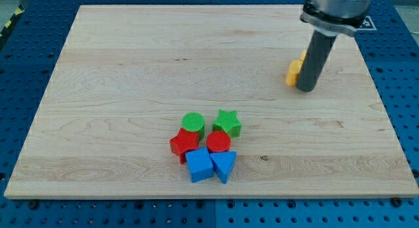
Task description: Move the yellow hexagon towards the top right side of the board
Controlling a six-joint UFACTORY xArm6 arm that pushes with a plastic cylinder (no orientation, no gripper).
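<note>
A: Jaws? None on this rig, so nothing spread or pinching, just my tip (306,88), upper right of frame, touching the yellow hexagon (294,72), mostly hidden behind the rod.

B: Rest?

A: Cluster at lower centre, well apart: green cylinder (192,122), green star (227,123), red star (184,144), red cylinder (218,142), blue cube (199,165), blue triangle (224,166). Wooden board (131,71).

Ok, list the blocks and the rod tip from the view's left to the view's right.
Red star → blue cube → red cylinder → green star → yellow hexagon, mostly hidden → my tip, right against it. The green cylinder and blue triangle overlap neighbours, so they are left out.
</note>
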